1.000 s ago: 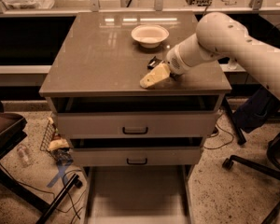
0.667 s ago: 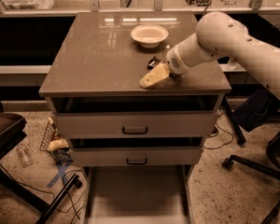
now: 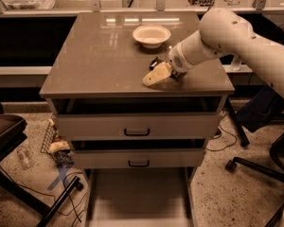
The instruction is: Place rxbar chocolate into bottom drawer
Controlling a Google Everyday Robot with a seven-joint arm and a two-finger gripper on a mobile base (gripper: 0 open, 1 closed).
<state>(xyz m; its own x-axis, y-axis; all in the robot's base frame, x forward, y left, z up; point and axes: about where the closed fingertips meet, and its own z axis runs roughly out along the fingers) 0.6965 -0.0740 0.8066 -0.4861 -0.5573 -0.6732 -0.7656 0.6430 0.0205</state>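
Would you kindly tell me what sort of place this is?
Probably an office or lab: a drawer cabinet, a wheeled chair base and floor cables. The gripper sits at the cabinet top near the white bowl.

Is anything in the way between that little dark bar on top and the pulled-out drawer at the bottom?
Nothing visible is. The small black-wrapped bar lies on the brown cabinet top between the fingers of the robot's tan gripper. The light-grey bottom drawer juts out past the two upper drawers, open from above.
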